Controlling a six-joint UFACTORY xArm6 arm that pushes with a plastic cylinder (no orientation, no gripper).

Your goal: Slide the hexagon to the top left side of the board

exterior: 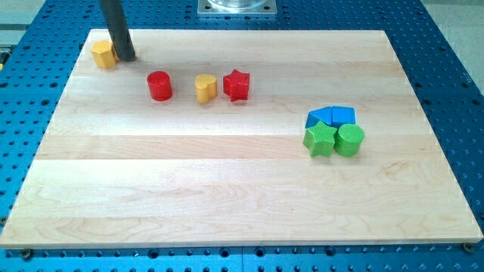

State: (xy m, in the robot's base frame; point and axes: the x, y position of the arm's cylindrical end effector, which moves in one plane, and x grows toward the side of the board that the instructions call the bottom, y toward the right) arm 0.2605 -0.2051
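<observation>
Board (242,189) first: pale wooden planking fills most of the view, resting on a blue perforated table (446,68). A grey metal mount (237,7) sits at twelve o'clock, just past the board's far edge.

At about three o'clock from the board's centre is a tight cluster, its pieces touching or nearly so: a blue triangular block (319,116) and a blue block (343,115) of unclear shape behind, a green star (320,139) and a green cylinder (349,140) in front. Toward eleven o'clock runs a short row: a red cylinder (159,85), then a yellow heart (206,87) just beside a red star (237,85).

The yellow hexagon (104,54), the task's piece, lies at roughly ten o'clock, already close to the top left corner and well apart from every other block.

There is no pincer to open or close; the arm ends in a dark rod, and my tip (126,58) stands at three o'clock of the hexagon, touching it or nearly so.

The hexagon looks small, rigid and light, likely to skate easily on the smooth wood. Its flat sides suit pushing, though an off-centre shove would probably spin it. I judge contact belongs mid-face on its right side, pressing gently so it does not run off the edge.
</observation>
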